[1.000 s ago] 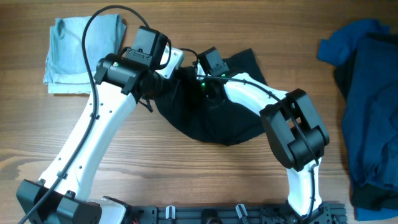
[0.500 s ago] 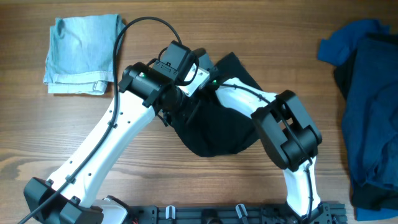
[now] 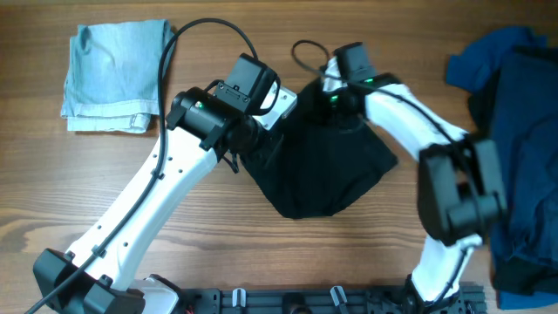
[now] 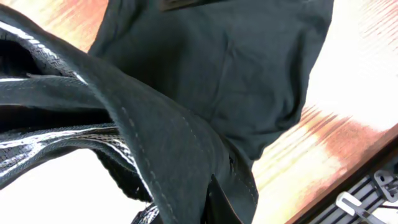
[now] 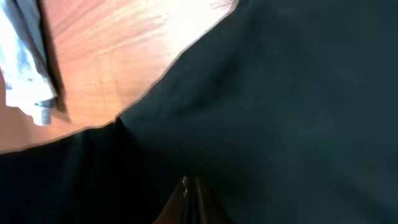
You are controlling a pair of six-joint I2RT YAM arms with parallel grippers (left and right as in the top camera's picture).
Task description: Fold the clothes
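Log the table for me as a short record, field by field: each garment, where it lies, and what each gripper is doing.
black shorts: middle of the table, bunched, not folded flat
left gripper: shut on the shorts' left edge
right gripper: shut on the shorts' upper part
pale blue garment: folded, upper left of the overhead view, clear of both arms
dark blue garments: loose heap at the right edge, unfolded
table: bare wood

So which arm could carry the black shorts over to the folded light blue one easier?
Probably left: the left tool pinches the black shorts on the edge nearer the pale blue garment; the right tool grips the far edge.
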